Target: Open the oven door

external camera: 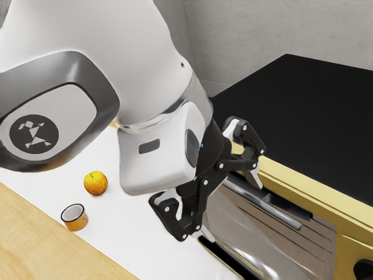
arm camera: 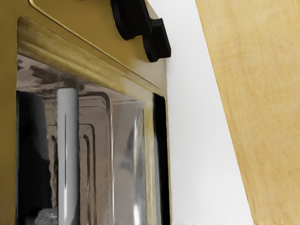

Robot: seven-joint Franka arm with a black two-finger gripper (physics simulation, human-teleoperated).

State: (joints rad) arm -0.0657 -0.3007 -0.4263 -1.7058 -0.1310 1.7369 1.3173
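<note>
- Clearly, the pincer (external camera: 232, 208) is spread wide, pinching nothing.
- The oven door (external camera: 250, 233) faces it, shut or nearly so by the look of it; the handle (external camera: 280, 215) runs close in front of the pincer.
- Best, I judge, to centre on that bar, one finger to each side, before closing.
- Then pull away from the oven smoothly, following the hinge's arc; a straight tug could slip off.

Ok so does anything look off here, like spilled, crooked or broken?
Nothing stands out: the orange cup is upright, the apple rests near it, and I see no spill or damage around them or on the oven's black top.
</note>
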